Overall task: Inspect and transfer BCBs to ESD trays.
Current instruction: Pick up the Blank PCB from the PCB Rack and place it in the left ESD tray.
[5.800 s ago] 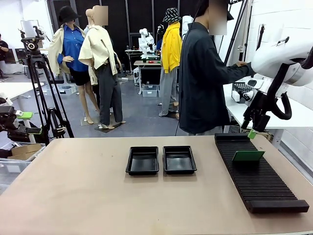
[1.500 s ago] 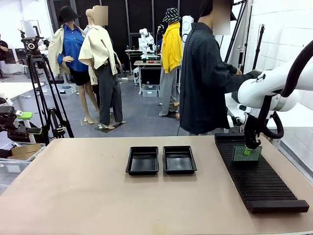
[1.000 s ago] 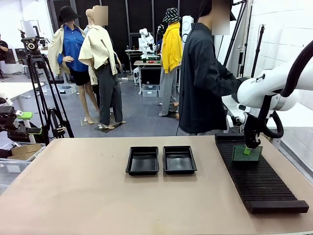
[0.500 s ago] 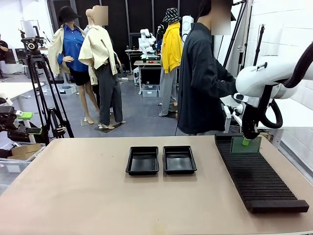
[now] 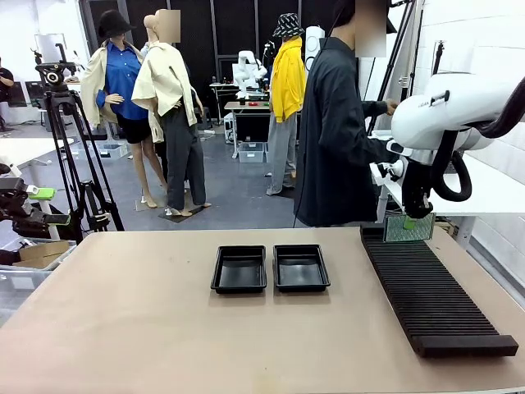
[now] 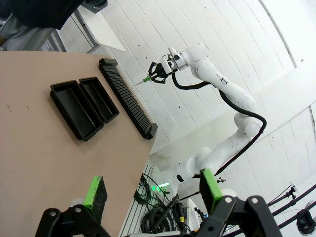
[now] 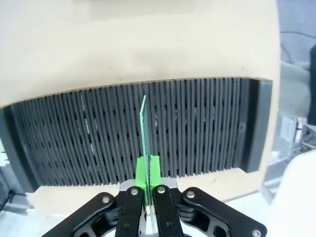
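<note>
On my left wrist camera the left gripper [image 6: 154, 190] is held level off the left edge of the tan wooden worktop [image 5: 123, 328], its green-padded fingers [image 6: 96, 192] standing wide apart.

In the front view, two shallow black rectangular plastic ESD trays sit at the middle of the worktop, side by side with their long rims just beside each other. One is the left tray [image 5: 239, 269], and the right tray [image 5: 301, 267] lies at its 3 o'clock.

Behind the far edge, at 12 o'clock from the right tray, a person in a dark jacket [image 5: 336, 131] stands turned away towards 3 o'clock, one hand [image 5: 392, 105] raised near my right arm.

At 3 o'clock from the trays lies the long black ribbed slotted rack [image 5: 431, 291], running from the far edge towards the near edge of the worktop.

Over the rack's 12 o'clock end the right gripper [image 5: 409, 220] points down, its fingers clamped on the top edge of a thin flat green rectangular circuit board, the BCB [image 5: 394, 230]. The board hangs upright, broad face towards the front camera. The left wrist view shows air between it and the rack. My right wrist camera sees the board edge-on, rising from between the closed green pads with the rack's ribs beneath it.
</note>
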